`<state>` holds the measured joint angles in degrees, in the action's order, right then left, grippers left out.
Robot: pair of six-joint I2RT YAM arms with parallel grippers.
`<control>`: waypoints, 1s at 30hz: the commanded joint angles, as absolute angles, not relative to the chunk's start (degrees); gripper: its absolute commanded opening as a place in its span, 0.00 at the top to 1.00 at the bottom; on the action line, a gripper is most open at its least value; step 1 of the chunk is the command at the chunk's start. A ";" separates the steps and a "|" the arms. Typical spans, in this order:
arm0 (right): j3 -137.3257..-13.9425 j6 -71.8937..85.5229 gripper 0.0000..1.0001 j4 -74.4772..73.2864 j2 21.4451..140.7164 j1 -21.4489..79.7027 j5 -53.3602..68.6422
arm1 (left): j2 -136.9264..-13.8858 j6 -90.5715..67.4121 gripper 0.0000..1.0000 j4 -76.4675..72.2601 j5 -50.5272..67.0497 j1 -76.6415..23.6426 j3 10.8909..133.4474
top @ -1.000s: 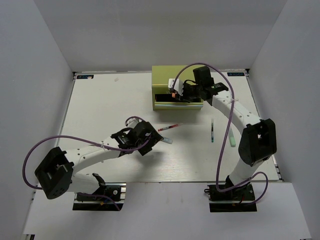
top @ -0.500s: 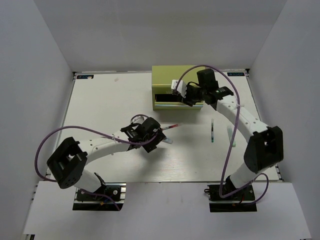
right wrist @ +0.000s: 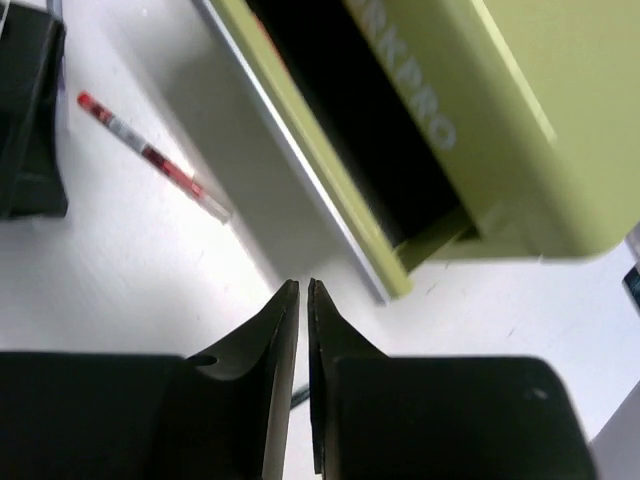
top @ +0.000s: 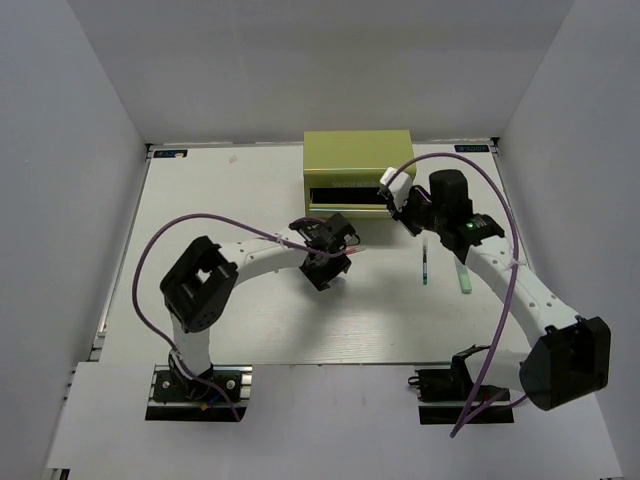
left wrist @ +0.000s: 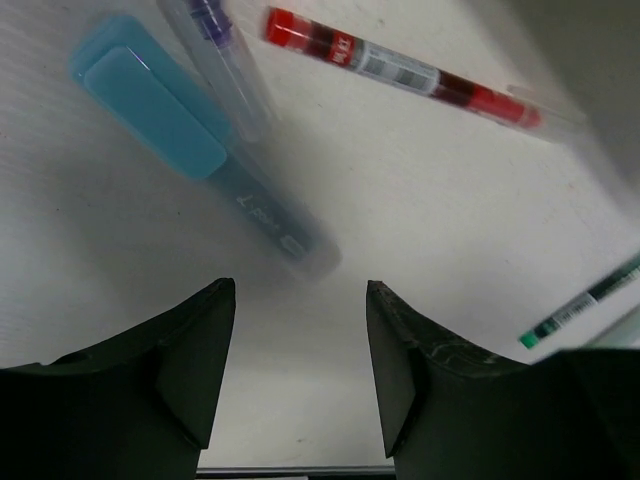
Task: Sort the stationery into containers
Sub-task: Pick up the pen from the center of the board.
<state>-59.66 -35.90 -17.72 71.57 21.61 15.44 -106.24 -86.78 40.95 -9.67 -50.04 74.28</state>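
While the left claw (left wrist: 300, 365) is held low over the table (left wrist: 450, 220), its fingers are spread and nothing is gripped. The light blue piece (left wrist: 150, 110) is seen flat on the table just ahead of the fingertips. A clear pen with a purple insert (left wrist: 225, 55) is noted close beside it; contact cannot be told. The red-and-white pen (left wrist: 400, 70) is laid flat farther on, apart from both. The right claw (right wrist: 303, 290) is recorded with fingers pressed almost together and nothing pinched, in front of the olive-green cabinet (right wrist: 500, 90), one drawer (right wrist: 350, 110) of which stands open. The dark thin pen (top: 425, 262) and the pale green marker (top: 464, 280) are found on the table near the right arm, near each other, not touching.
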 commanded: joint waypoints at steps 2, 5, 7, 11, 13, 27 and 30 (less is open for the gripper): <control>-55.90 -32.70 0.84 -15.82 66.36 19.78 14.59 | -109.07 -90.17 0.35 48.33 -9.23 -49.04 79.89; -53.44 -32.43 0.84 -15.38 64.08 18.90 14.59 | -110.30 -91.41 0.36 49.92 -9.23 -49.04 81.21; -52.12 -32.26 0.84 -14.86 62.67 18.46 14.85 | -110.92 -92.98 0.36 50.62 -9.23 -48.52 81.21; -50.10 -31.64 0.84 -14.33 61.18 17.49 15.82 | -111.45 -94.39 0.37 51.15 -9.84 -47.47 80.51; -50.10 -31.03 0.84 -14.33 61.08 16.79 16.08 | -111.97 -95.10 0.41 51.15 -9.84 -47.46 80.51; -48.34 -30.85 0.30 -15.29 58.97 14.68 19.07 | -111.80 -97.29 0.50 52.47 -4.92 -46.32 75.15; -47.73 -30.67 0.30 -15.73 58.19 14.50 19.33 | -112.41 -97.29 0.51 53.79 -4.92 -46.32 75.15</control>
<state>-48.56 -31.62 -16.53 59.66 14.98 17.89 -112.31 -96.31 50.96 -4.84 -46.24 77.17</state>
